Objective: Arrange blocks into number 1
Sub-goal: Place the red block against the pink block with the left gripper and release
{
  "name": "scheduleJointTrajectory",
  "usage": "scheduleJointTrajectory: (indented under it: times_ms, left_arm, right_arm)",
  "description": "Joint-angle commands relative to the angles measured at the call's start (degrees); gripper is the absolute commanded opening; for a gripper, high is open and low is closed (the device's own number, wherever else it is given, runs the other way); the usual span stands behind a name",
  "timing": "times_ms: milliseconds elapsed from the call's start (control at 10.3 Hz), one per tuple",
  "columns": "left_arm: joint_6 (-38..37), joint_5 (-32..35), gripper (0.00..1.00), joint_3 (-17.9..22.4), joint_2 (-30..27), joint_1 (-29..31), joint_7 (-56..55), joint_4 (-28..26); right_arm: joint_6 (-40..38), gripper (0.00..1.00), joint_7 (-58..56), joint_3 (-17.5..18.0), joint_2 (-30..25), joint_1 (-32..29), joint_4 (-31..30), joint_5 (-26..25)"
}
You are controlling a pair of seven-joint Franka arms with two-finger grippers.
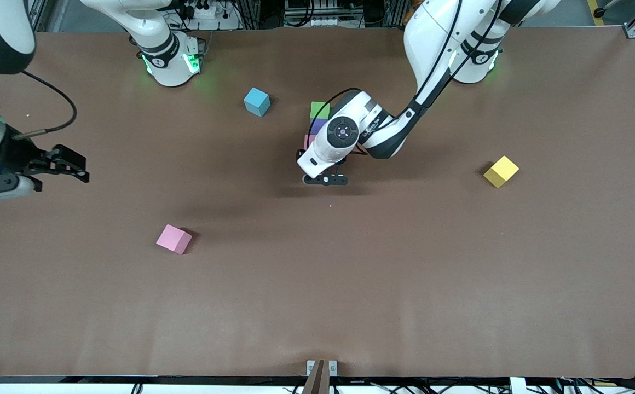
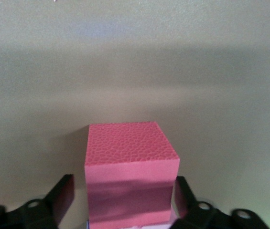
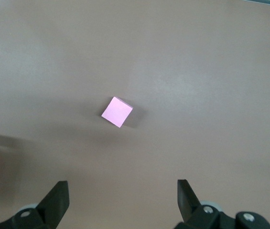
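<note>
A green block (image 1: 320, 109), a purple block (image 1: 317, 127) and a sliver of a light pink block (image 1: 307, 141) form a line at mid-table. My left gripper (image 1: 325, 179) hangs low at that line's nearer end. In the left wrist view a red block (image 2: 130, 157) stands on the table between the fingers (image 2: 60, 198) of the left gripper (image 2: 123, 200), which is open, with a gap at one side. The second light pink block (image 1: 174, 239) (image 3: 117, 112) lies alone, nearer the camera. My right gripper (image 1: 79, 167) (image 3: 123, 200) is moving, open and empty above the right arm's end.
A blue block (image 1: 257, 102) sits near the right arm's base. A yellow block (image 1: 501, 171) lies toward the left arm's end. The brown table (image 1: 405, 284) is bare between them. The left hand hides the red block in the front view.
</note>
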Motion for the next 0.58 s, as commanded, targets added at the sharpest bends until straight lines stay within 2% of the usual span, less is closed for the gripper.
scheduleJointTrajectory:
  times_ms: [0, 292, 487]
  left_arm:
    - [-0.6, -1.2, 1.00, 0.2, -2.2, -0.1, -0.9, -0.8]
    - [-5.6, -0.4, 1.00, 0.1, -7.4, 2.6, 0.6, -0.5]
    - [-7.6, -0.4, 1.00, 0.1, -9.8, 5.2, 12.8, -0.9]
  right_arm:
    - [0.7, 1.00, -0.1, 0.3, 2.3, 1.1, 0.6, 0.4]
    - [5.0, 1.00, 0.0, 0.2, 8.0, 0.5, 0.0, 0.4]
    - [7.8, 1.00, 0.4, 0.2, 12.0, -0.3, 0.3, 0.5]
